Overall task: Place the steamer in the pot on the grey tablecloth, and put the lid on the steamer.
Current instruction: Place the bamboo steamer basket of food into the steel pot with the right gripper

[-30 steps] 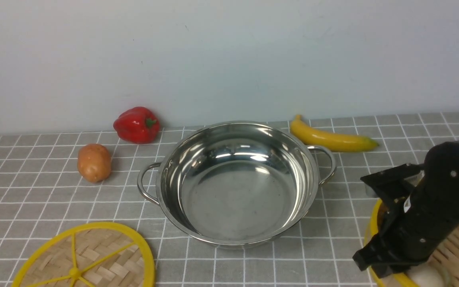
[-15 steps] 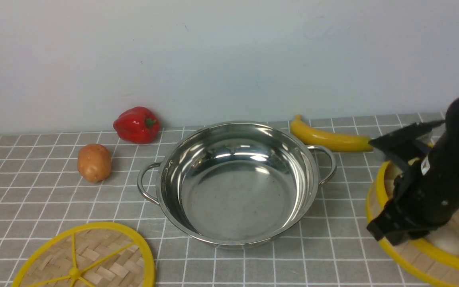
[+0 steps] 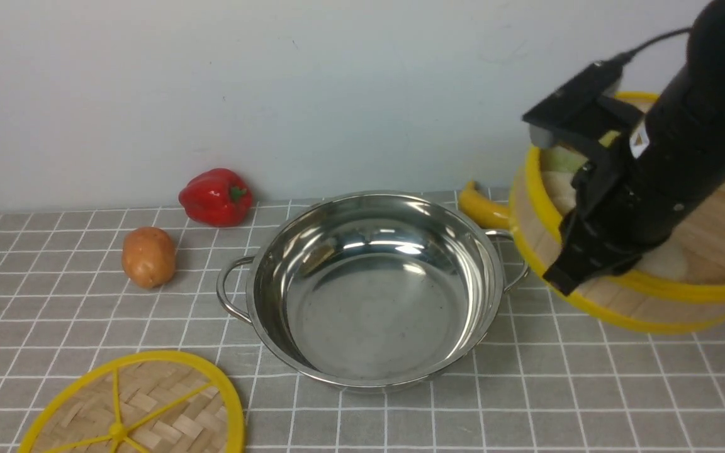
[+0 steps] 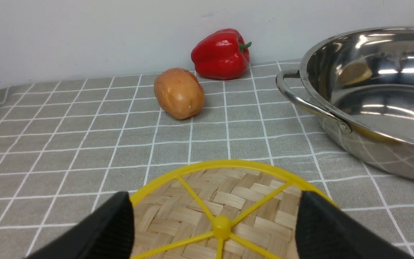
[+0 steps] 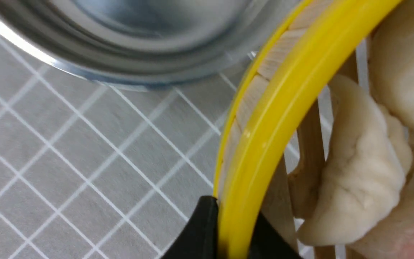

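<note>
The steamer, a bamboo basket with yellow rims, hangs tilted in the air to the right of the pot, with pale dumplings inside. My right gripper is shut on the steamer's left rim, one finger inside and one outside. The shiny steel pot stands empty on the grey tablecloth. The woven lid lies flat at the near left. In the left wrist view my left gripper stands open, low over the lid, one finger on each side of its hub, apart from it.
A red pepper and a potato lie left of the pot near the back wall. A banana lies behind the pot's right handle, partly hidden by the steamer. The pot's left handle points toward the lid.
My right gripper has lifted the steamer off the cloth at the near right, carrying it up and leftward toward the pot. The left gripper and the lid have not moved.
</note>
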Tool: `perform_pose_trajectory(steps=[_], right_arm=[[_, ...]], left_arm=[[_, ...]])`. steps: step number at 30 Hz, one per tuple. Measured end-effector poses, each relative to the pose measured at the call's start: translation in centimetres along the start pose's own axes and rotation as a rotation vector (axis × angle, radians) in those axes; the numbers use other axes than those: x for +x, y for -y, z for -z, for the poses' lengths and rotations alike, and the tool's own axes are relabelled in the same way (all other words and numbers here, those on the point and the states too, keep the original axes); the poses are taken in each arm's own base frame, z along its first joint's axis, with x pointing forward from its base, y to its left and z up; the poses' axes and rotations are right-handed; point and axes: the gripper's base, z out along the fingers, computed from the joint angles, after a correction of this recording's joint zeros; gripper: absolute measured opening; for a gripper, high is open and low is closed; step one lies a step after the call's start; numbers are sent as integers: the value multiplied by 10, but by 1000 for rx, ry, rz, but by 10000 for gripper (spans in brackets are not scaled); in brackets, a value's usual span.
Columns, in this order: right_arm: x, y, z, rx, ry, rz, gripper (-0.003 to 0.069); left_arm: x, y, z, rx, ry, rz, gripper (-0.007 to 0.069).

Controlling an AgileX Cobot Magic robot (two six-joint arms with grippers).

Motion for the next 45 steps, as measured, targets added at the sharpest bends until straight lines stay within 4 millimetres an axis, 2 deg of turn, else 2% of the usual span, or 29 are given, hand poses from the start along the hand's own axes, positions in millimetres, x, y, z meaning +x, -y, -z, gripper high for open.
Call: perform_pose_trajectory(steps=[2,4,7,8,9,11,12,15,16,17,19,24,29,32,41,45], right_arm=[[-9,-11,2,-11,17,49,57],[-26,-29,0,-29,35,132,57],[-39,-41,-5,-44,43,182,57],[-51,-54,-10,-55,52,233,57],[-52,-55,-13,-57,48,236,57],[-67,-71,-19,-69,64,294,57],[-67,-71,-19,-69,64,297,57],[-87,-94,-30,-84,90,396,57],[-88,-94,-29,-83,95,396,57],[-96,-105,-37,-90,99,434,57],[-103,-112,-46,-81,99,463,57],[-108,-115,-70,-52,61,491,57],[-107,-113,-109,-4,-32,532,57],[-106,-115,-125,-11,-65,551,57],[-103,-118,-149,-25,-110,583,57],[-102,-119,-153,-36,-117,579,57]], left_arm=[[0,0,0,0,0,0,557],[0,0,0,0,0,0,557],[0,0,0,0,0,0,557],[0,0,0,0,0,0,557],[0,0,0,0,0,0,557],[0,0,0,0,0,0,557],[0,0,0,0,0,0,557],[0,0,0,0,0,0,557],[0,0,0,0,0,0,557],[0,0,0,0,0,0,557],[0,0,0,0,0,0,557],[0,0,0,0,0,0,557],[0,0,0,0,0,0,557],[0,0,0,0,0,0,557],[0,0,0,0,0,0,557],[0,0,0,0,0,0,557]])
